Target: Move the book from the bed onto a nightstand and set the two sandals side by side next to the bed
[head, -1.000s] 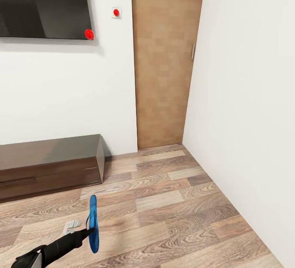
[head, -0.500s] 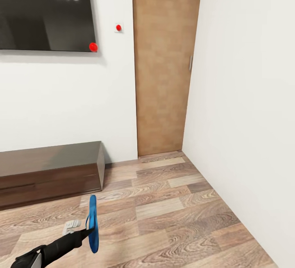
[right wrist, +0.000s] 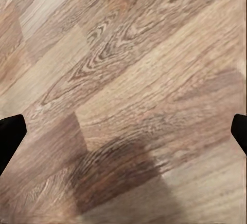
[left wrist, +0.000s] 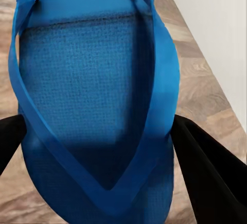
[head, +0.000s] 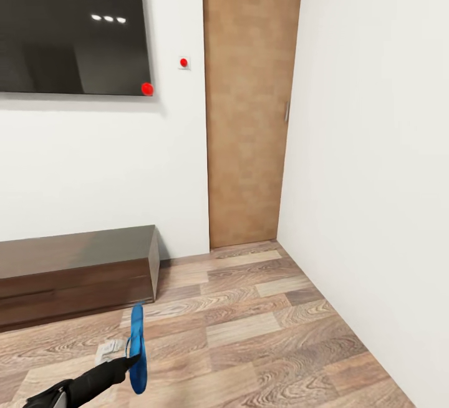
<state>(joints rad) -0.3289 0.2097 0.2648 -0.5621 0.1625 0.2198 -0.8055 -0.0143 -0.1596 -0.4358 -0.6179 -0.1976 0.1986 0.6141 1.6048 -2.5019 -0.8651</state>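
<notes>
— Where's your sandal [head: 137,349]?
— Near left, above the floor [head: 262,333], on edge in your left gripper [head: 132,358], clamped across the sole. Probably light and floppy; hold mid-sole. Your right gripper [right wrist: 123,131] is wide open, empty.

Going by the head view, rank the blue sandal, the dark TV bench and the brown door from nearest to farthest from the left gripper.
1. Blue sandal: clamped in the left gripper, held on edge.
2. TV bench: against the wall, ahead and left.
3. Brown door: in the far corner, ahead and right.
</notes>
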